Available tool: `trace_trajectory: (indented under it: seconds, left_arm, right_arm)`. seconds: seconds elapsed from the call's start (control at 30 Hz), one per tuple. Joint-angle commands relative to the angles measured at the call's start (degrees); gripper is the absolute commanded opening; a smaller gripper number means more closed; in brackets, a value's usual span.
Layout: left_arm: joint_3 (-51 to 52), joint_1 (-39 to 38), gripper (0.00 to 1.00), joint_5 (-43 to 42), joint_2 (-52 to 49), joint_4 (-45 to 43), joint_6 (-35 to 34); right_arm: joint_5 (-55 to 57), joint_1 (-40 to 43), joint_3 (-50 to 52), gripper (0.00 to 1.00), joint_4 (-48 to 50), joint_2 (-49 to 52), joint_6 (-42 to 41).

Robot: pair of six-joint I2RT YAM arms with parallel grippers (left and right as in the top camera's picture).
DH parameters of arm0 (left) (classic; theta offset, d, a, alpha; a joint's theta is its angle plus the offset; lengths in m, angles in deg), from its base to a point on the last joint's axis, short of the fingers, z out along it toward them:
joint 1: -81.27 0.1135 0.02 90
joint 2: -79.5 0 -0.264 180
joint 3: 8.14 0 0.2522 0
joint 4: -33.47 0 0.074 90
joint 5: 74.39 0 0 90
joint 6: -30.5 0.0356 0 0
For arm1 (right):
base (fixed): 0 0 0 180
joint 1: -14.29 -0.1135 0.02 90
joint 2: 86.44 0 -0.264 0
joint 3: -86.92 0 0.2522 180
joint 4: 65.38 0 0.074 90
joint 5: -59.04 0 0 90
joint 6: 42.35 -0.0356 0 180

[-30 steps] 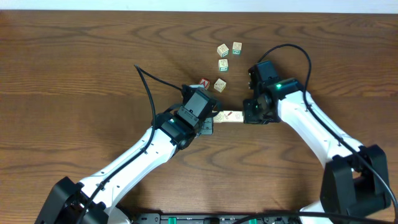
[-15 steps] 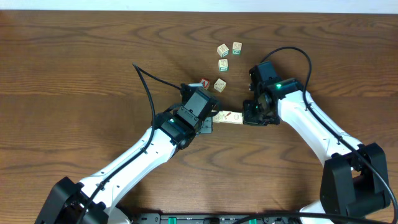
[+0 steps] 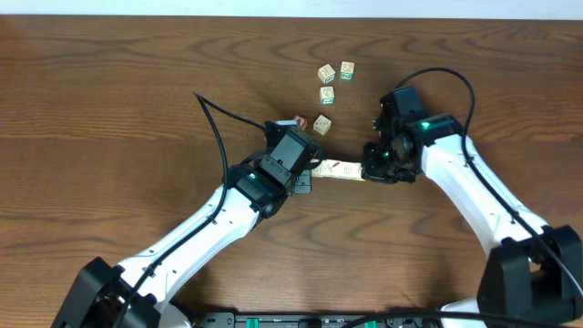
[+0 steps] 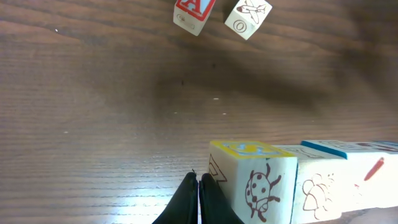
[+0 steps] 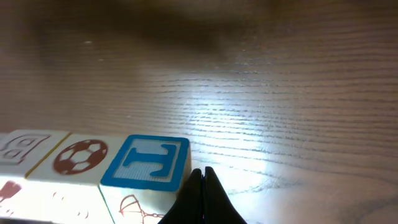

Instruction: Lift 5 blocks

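Squeezing the blocks (image 3: 339, 169) endwise as one row between left gripper (image 4: 199, 186) and right gripper (image 5: 202, 182), each with fingers pressed together. Near the row's left end: red-A cube (image 4: 194, 12).

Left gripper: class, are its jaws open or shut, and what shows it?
Shut. In the left wrist view the left gripper shows its two dark fingertips meeting with no gap, beside the ladybird block, not around it.

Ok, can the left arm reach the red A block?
Probably yes: only bare table lies between the left end effector and the red A block, though it's shut, against the block row.
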Motion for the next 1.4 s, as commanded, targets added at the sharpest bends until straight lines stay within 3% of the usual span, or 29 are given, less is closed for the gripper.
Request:
trace_trajectory:
  seconds: [0.0, 1.37]
  left_arm:
    - [-2.32, -4.11, 0.07, -19.54, -0.76, -5.09, -1.4]
    - [-2.27, -4.17, 0.07, -22.34, -6.23, -7.96, -1.57]
  right_arm:
    - [-29.22, -4.5, -1.57, 0.01, 2.12, -1.84, 1.33]
    - [-22.71, -4.68, 0.61, 0.01, 4.31, -0.57, 3.85]
